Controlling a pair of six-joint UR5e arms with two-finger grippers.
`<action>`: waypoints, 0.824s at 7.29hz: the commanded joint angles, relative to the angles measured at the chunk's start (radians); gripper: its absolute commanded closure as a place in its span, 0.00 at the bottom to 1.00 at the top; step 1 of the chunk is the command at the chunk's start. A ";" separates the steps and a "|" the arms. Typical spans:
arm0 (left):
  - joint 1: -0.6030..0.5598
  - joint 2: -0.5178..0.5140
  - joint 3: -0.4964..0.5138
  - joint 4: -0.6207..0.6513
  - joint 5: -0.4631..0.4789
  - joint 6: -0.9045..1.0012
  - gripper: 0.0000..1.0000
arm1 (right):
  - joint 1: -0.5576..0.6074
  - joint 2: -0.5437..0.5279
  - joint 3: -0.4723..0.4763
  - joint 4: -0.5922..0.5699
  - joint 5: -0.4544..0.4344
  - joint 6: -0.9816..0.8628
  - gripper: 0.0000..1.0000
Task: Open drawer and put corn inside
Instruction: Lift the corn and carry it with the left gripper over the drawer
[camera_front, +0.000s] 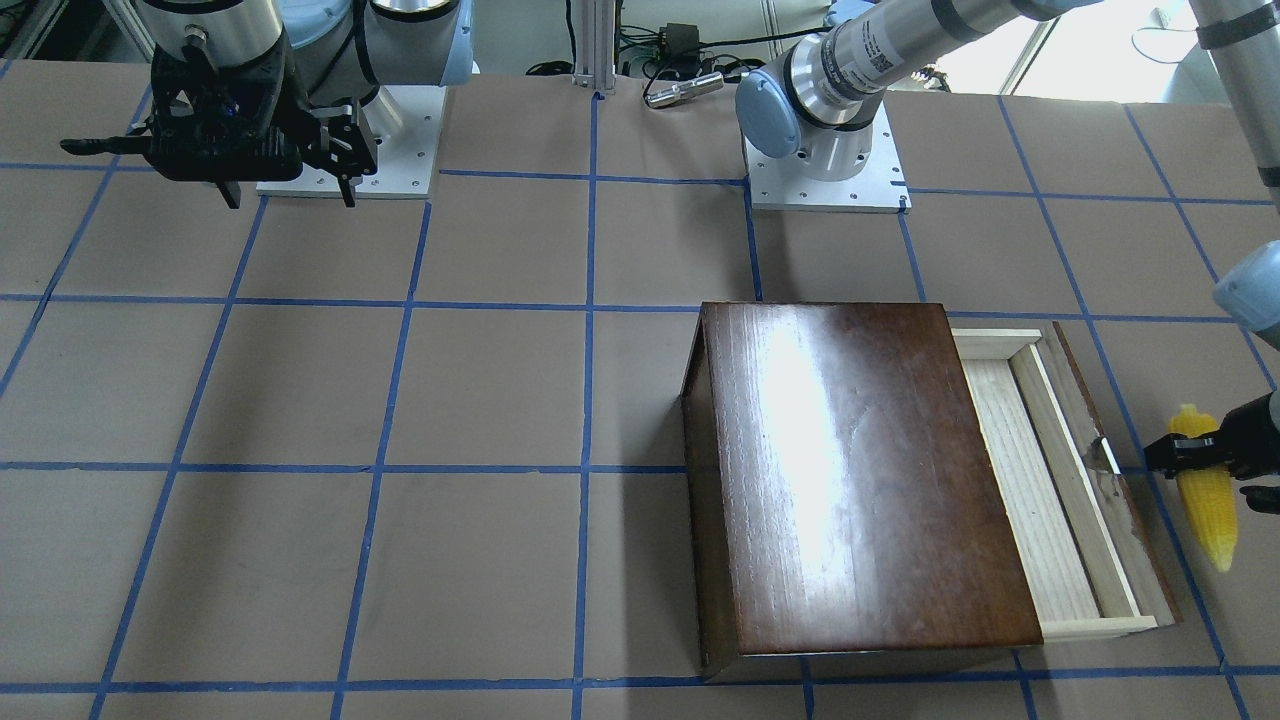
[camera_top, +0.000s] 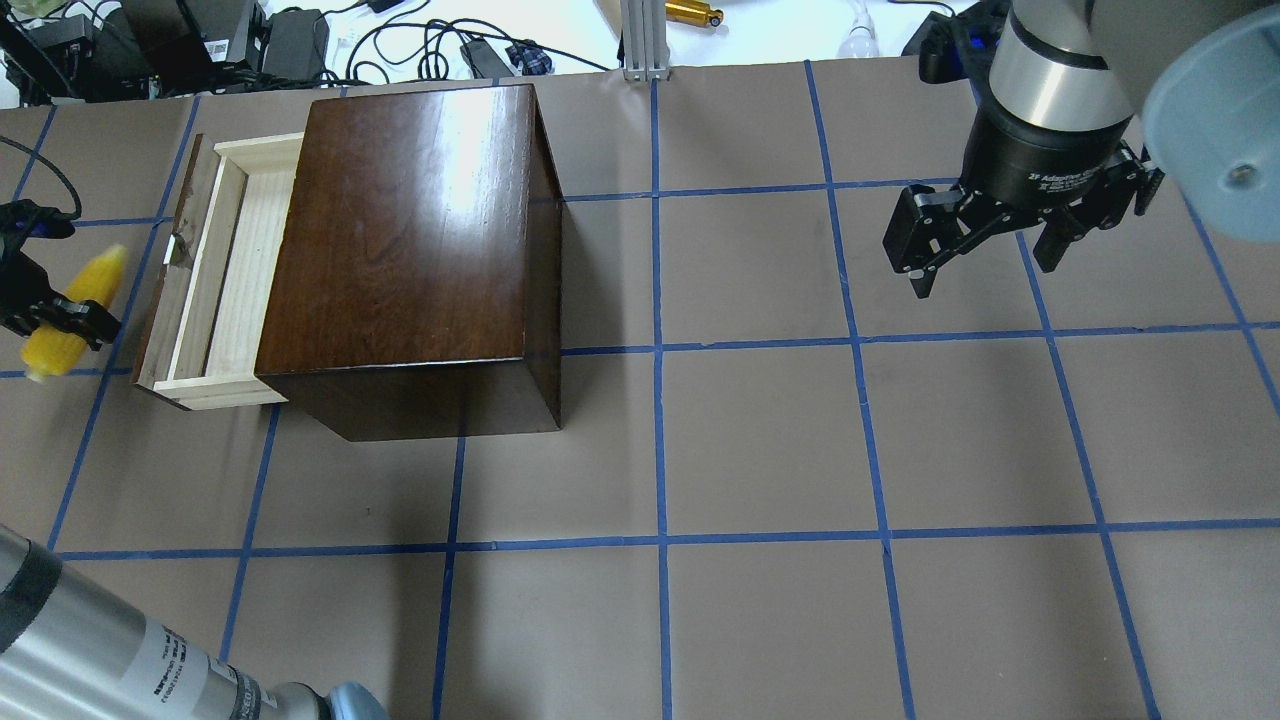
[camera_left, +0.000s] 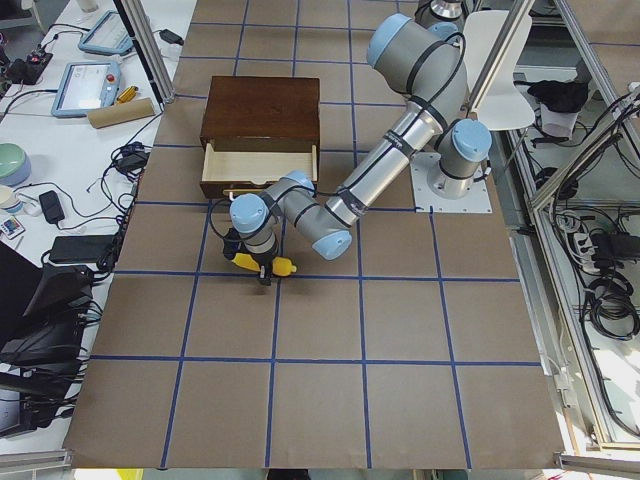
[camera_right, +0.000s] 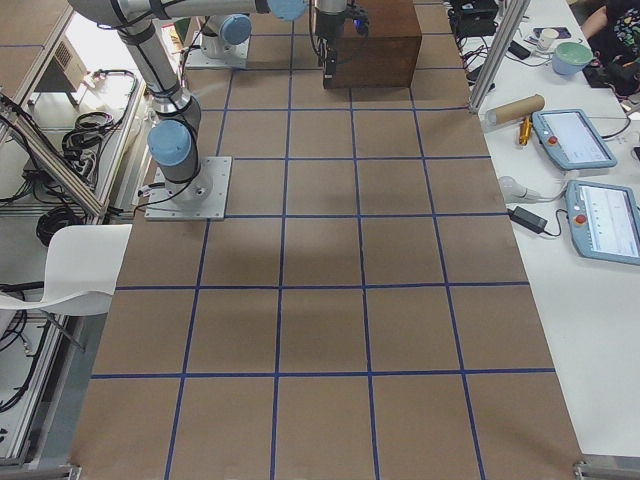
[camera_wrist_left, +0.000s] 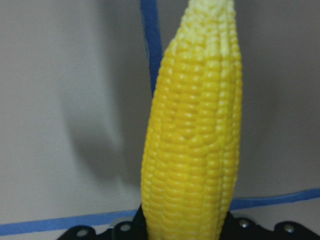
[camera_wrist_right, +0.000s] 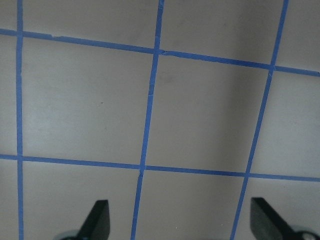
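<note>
Left gripper (camera_front: 1195, 450), pinching the corn (camera_front: 1208, 505) at far right, may knock its tip on the front of the drawer (camera_front: 1020, 480), loosening it.

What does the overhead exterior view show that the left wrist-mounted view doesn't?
Only the overhead: the drawer pulled partly out of the dark-brown box, nothing visible in it, and the right gripper, fingers apart, above the table. Only the wrist view: the corn and its kernel rows close up. Both: the corn held in the left gripper over the blue tape lines.
</note>
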 joint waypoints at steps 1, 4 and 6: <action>-0.013 0.114 0.004 -0.087 -0.004 -0.001 1.00 | 0.000 -0.001 0.000 0.000 0.000 0.000 0.00; -0.063 0.254 0.004 -0.201 -0.014 -0.022 1.00 | 0.000 0.001 0.000 0.000 0.000 0.000 0.00; -0.144 0.303 0.001 -0.247 -0.042 -0.144 1.00 | 0.000 -0.001 0.000 0.000 0.000 0.000 0.00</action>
